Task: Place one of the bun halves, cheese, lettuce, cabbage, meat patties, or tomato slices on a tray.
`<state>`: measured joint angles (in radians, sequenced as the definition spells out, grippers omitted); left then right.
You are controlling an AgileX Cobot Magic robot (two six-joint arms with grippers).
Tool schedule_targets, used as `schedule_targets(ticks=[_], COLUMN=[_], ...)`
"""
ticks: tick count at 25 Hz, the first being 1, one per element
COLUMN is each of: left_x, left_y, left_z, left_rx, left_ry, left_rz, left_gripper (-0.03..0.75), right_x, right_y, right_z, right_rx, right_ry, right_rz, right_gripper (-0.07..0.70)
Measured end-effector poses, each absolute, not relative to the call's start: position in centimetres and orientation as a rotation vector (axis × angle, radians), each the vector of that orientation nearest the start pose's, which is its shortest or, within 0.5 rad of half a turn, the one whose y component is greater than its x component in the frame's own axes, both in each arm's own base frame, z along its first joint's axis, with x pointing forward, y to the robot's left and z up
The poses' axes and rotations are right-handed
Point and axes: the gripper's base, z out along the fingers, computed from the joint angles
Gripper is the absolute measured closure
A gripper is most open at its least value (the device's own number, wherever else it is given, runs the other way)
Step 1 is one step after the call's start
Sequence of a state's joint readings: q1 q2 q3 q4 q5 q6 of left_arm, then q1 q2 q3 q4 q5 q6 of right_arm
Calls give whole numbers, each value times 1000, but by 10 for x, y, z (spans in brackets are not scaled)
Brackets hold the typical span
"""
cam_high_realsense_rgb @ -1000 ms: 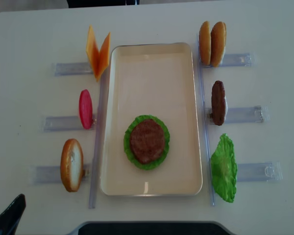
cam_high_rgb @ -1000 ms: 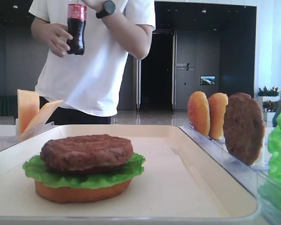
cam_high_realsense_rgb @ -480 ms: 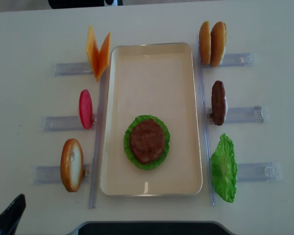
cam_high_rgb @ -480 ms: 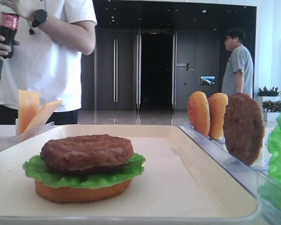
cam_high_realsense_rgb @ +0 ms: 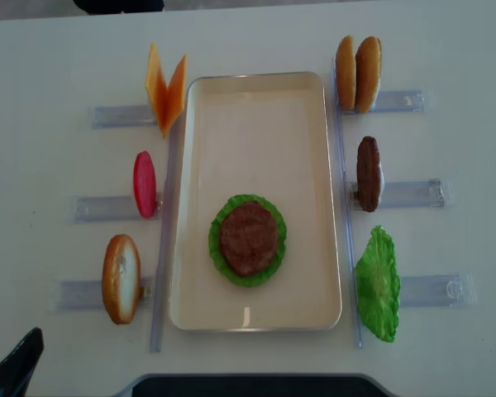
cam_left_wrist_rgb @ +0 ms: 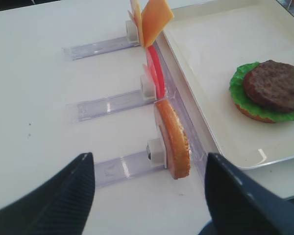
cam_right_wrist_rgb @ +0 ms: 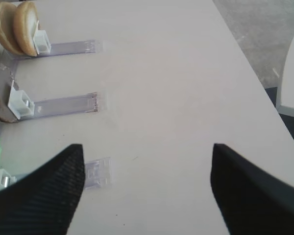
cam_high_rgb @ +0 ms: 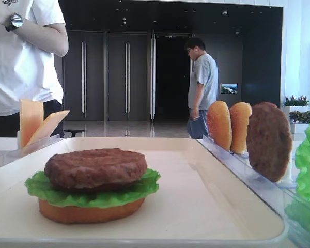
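Since earlier: nothing on the white table (cam_high_realsense_rgb: 50, 58) has shifted; only the people behind have moved, the white-shirted man (cam_high_rgb: 18, 57) leftward, a grey-shirted man (cam_high_rgb: 200, 88) into the doorway.
Front view: on the cream-white rimmed tray (cam_high_rgb: 217, 206) sits an orange bun base, frilly green lettuce (cam_high_rgb: 139, 187) and a rough dark brown patty (cam_high_rgb: 95, 168); no pincer shows here.
Right wrist view: right pincer (cam_right_wrist_rgb: 146, 188) hangs released, holding nothing; the upright spare brown patty (cam_right_wrist_rgb: 1, 100) stands ahead to its left in a clear plastic rack (cam_right_wrist_rgb: 63, 105).
Left wrist view: left pincer (cam_left_wrist_rgb: 149, 193) is spread, empty; the golden-tan bun half (cam_left_wrist_rgb: 172, 139) stands just ahead between its fingers, the flat red tomato slice (cam_left_wrist_rgb: 156, 72) and pale orange cheese squares (cam_left_wrist_rgb: 154, 18) beyond.
Overhead view: only a dark fingertip at the lower-left corner.
Handling: pieces look light, stiff, likely smooth; pinch the edge-on disc across its flat faces.
Room: bright lobby, dark doors.
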<state>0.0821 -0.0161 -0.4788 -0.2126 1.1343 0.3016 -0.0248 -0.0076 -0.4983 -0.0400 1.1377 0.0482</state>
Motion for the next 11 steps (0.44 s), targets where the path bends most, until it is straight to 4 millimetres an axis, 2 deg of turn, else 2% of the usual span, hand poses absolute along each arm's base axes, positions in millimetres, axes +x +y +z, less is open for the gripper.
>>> schedule_targets(ticks=[11], left_x=[-8], left_y=[-18], left_z=[267], left_rx=[249], left_ry=[2088], left_rz=[-28], left_gripper=[181], right_x=[-9], right_y=[-3], right_z=[271], right_rx=[81], right_ry=[2113], right_rz=[-34], right_gripper=[94])
